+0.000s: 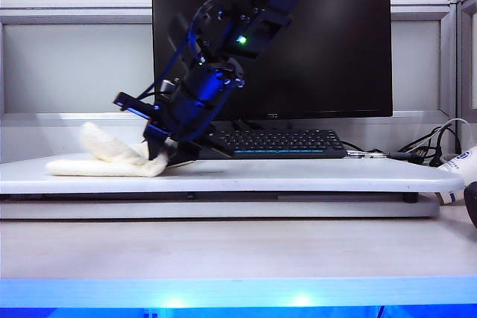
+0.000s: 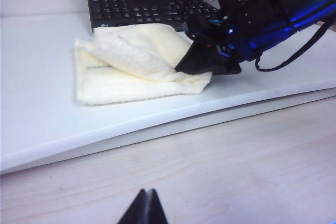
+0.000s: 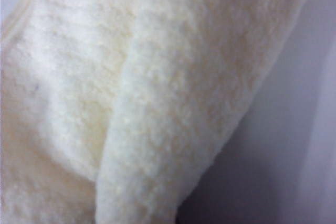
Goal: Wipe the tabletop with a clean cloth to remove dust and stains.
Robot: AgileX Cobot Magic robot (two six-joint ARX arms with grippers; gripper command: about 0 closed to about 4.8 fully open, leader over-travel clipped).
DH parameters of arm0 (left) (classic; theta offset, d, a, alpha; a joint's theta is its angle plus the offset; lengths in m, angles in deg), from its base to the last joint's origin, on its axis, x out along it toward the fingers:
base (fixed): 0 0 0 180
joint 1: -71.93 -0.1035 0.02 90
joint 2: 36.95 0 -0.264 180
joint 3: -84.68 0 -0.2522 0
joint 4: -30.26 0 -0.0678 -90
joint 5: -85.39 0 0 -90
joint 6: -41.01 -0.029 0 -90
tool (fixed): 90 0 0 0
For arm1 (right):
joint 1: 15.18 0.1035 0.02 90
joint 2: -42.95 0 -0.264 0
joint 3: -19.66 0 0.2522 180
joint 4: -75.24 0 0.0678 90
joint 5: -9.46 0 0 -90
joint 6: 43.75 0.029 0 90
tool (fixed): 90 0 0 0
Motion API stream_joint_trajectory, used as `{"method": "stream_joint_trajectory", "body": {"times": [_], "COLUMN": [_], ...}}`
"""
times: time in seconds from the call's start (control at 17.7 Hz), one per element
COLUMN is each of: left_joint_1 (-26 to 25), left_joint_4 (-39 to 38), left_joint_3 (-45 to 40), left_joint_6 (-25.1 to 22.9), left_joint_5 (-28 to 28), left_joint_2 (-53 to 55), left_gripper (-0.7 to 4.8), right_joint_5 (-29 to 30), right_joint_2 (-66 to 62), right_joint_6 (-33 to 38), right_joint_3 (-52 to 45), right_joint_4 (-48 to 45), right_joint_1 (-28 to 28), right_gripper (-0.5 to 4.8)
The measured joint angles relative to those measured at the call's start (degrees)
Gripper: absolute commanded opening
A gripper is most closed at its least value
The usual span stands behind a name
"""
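Soft, even room light fills the exterior view, with no hard shadows. A blue glow runs along the desk's front edge [image 1: 238, 299], with two brighter spots in it. A green lamp shines on the dark arm [image 1: 242, 39], which reads almost as a silhouette against the black monitor [image 1: 328, 42]. The tabletop [image 1: 298, 175] is bright white, nearly washed out, with a thin shadow beneath it. In the left wrist view the picture is mildly soft, and the cloth [image 2: 131, 66] casts little shadow. The right wrist view is blurred, filled with the cloth pressed close to the lens.
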Motion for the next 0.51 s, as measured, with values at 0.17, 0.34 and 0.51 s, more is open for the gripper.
{"method": "stream_joint_trajectory", "body": {"times": [0.17,0.34,0.51], "left_joint_1": [0.0,0.0,0.0], "left_joint_4": [0.0,0.0,0.0], "left_joint_3": [0.0,0.0,0.0], "left_joint_6": [0.0,0.0,0.0], "left_joint_5": [0.0,0.0,0.0], "left_joint_2": [0.0,0.0,0.0], "left_gripper": [-0.06,-0.06,-0.06], "right_joint_5": [-0.9,-1.0,-1.6], "right_joint_2": [2.6,8.9,16.2], "right_joint_6": [0.5,2.2,3.0], "right_joint_3": [-5.4,-17.7,-29.9], "right_joint_4": [-3.1,-10.3,-16.1], "right_joint_1": [-1.0,-3.7,-7.9], "right_gripper": [-0.06,-0.06,-0.06]}}
